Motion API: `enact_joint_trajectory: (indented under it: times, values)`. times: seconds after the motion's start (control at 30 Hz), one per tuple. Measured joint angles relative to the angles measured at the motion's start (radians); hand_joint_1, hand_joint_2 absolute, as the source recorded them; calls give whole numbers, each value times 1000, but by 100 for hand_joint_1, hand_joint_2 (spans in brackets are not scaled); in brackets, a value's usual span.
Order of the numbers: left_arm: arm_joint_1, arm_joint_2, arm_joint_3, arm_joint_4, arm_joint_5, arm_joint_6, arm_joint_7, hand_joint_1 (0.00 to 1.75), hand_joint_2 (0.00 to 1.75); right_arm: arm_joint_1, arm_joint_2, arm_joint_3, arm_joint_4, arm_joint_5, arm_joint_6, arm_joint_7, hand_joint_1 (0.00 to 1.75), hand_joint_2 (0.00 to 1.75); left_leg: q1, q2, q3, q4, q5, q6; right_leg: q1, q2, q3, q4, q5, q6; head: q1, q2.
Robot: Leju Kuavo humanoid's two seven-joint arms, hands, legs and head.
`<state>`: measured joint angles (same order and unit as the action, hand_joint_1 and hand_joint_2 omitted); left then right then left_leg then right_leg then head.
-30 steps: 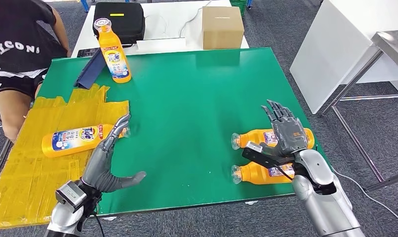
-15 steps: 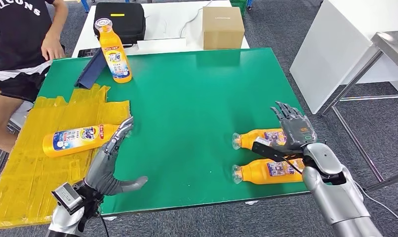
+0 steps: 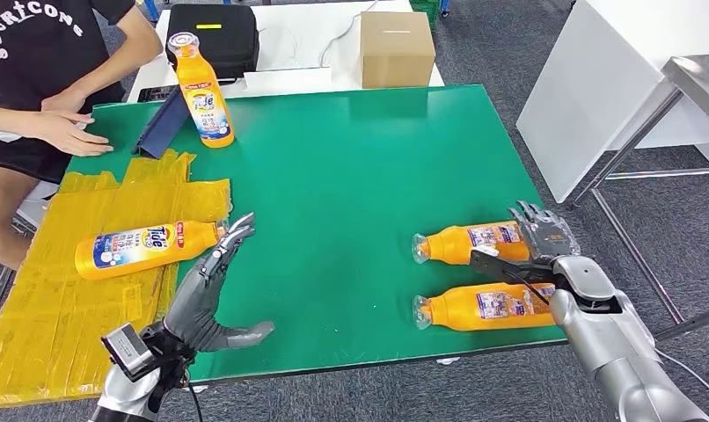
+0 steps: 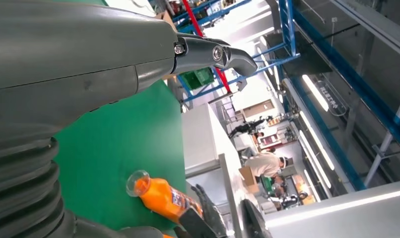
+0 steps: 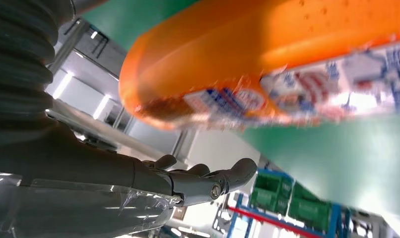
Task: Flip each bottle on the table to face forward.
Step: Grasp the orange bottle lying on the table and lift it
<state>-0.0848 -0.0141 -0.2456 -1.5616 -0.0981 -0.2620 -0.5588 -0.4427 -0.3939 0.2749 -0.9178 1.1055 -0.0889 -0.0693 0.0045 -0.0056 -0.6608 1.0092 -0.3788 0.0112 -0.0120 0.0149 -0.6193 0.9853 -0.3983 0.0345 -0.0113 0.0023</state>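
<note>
My right hand (image 3: 542, 239) hovers at the right edge of the green table mat (image 3: 351, 176), fingers spread and holding nothing, the thumb reaching out toward the middle of the table. It sits over the base ends of two orange plastic bottles lying on their sides: the farther orange bottle (image 3: 464, 243) just beside its fingers, and the nearer orange bottle (image 3: 483, 306) just under my wrist (whether the hand touches either one, I cannot tell). Both point their clear caps toward the middle of the table. In the right wrist view the farther bottle's orange body and label (image 5: 287, 74) loom close above the hand's curved dark fingers (image 5: 203, 178).

My left hand (image 3: 212, 294) is raised over the front left part of the mat, open as well, fingers stretched forward and thumb out to the side. Its fingertips are near the cap end of a third orange bottle with a white and blue label (image 3: 146, 247), which lies on its side across crumpled yellow sheeting (image 3: 69, 290).

Farther off, a fourth orange bottle (image 3: 201, 92) stands upright near the mat's far left corner, beside a dark blue angled strip (image 3: 162, 123). A person's hand (image 3: 65, 132) rests on that corner. Beyond the mat stand a black case (image 3: 215, 35) and a brown cardboard box (image 3: 396, 48).
</note>
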Motion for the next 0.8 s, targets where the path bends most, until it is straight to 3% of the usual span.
enact_joint_trajectory:
  times: [0.8]
  values:
    - [-11,-2,-8,41,10,-11,8,0,175,-61,45,10,151,15,10,2,0,175,0,1,3,0,0,0,0,0,2,0,0,0,0,0]
